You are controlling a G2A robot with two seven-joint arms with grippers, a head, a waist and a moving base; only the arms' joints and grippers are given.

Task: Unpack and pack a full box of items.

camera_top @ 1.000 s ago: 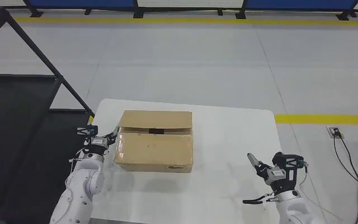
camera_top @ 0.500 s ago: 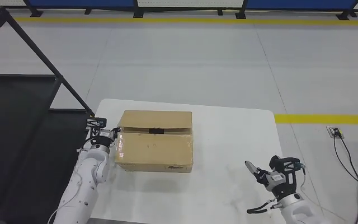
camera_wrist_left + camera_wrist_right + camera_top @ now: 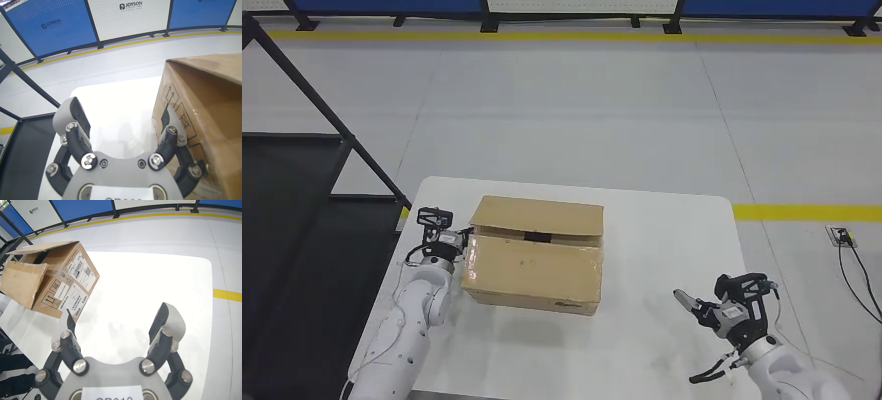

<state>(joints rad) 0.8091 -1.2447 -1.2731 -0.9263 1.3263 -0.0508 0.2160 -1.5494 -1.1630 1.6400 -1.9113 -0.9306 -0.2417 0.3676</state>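
White rounded table (image 3: 672, 250), grey floor (image 3: 572, 110) with yellow line (image 3: 572, 37) beyond. Right gripper (image 3: 115, 313) at 4 o'clock, jaws apart. Brown cardboard box (image 3: 532, 270) at 10 o'clock, flaps loosely down, contents hidden; left gripper (image 3: 121, 108), jaws apart, against its 9 o'clock end.

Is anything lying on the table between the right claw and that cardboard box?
Nothing visible does. The open right gripper sits apart from the cardboard box, and only the white table surface lies between them.
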